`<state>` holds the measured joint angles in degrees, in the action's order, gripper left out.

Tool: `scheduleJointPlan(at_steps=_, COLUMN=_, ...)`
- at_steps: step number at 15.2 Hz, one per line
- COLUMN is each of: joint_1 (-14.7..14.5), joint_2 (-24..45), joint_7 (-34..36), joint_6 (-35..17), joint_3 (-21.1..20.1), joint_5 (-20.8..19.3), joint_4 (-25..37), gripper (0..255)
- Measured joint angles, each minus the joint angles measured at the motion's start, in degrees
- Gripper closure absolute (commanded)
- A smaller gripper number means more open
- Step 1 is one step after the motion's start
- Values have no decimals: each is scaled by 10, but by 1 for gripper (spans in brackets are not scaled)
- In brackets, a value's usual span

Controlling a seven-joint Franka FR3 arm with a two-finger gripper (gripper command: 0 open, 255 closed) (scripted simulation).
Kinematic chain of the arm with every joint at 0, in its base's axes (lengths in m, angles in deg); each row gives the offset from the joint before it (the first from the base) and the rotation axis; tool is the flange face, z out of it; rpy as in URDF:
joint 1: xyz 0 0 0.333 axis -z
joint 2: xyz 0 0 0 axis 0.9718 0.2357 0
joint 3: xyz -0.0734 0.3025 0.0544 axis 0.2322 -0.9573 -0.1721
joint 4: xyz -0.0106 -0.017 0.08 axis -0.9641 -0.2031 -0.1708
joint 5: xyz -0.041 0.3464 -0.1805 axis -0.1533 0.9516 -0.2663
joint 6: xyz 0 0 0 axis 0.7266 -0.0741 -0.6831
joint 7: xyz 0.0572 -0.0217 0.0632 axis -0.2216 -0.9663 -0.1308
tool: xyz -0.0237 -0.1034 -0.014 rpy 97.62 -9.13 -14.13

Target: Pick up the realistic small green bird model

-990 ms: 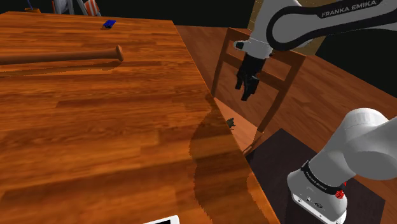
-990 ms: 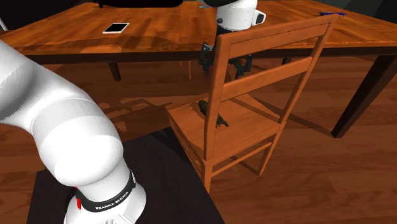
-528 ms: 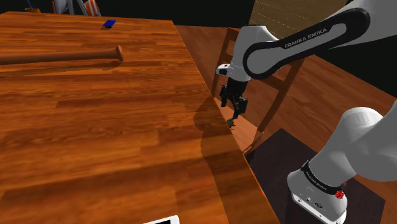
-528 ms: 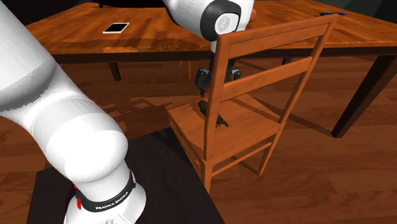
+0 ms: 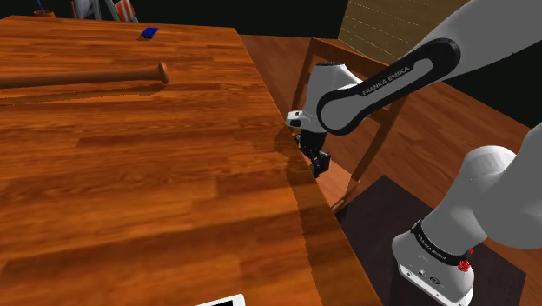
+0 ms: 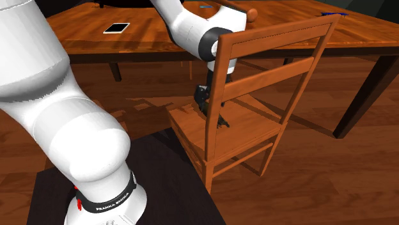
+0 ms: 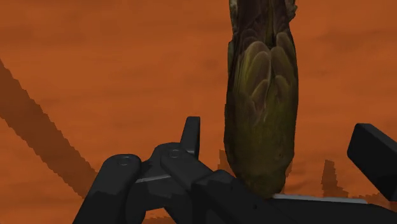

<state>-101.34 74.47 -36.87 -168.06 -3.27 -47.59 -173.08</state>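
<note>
- Straddling the bird (image 7: 261, 95), my gripper (image 7: 280, 135) stands apart, touching nothing, mid-frame in the second exterior view.
- Likely light, stiff, slick: I'd pinch across mid-body.

Small olive-green bird model (image 7: 261, 95) lies on the seat of the brown wooden chair (image 6: 249, 137), right between the fingers of the black end effector (image 7: 283, 143), and the chair stands beside the wooden desk (image 5: 130, 191).

Dim, warm light; jagged-edged shadows lie across the table (image 5: 130, 191).
</note>
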Motion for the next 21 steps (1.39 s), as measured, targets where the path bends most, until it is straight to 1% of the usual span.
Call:
scheduleJointPlan(at_steps=3, joint_1=-1, joint_2=21, joint_7=-8, joint_6=-23, joint_3=0, joint_5=7, joint_4=-3, gripper=0)
scheduleJointPlan(at_steps=4, joint_1=-2, joint_2=26, joint_7=-8, joint_6=-27, joint_3=0, joint_5=9, joint_4=-3, gripper=255)
scheduleJointPlan(at_steps=14, joint_1=-3, joint_2=29, joint_7=-9, joint_6=-32, joint_3=-1, joint_5=11, joint_4=-2, gripper=255)
scheduleJointPlan(at_steps=21, joint_1=1, joint_2=-12, joint_7=3, joint_6=19, joint_3=1, joint_5=-5, joint_4=7, gripper=255)
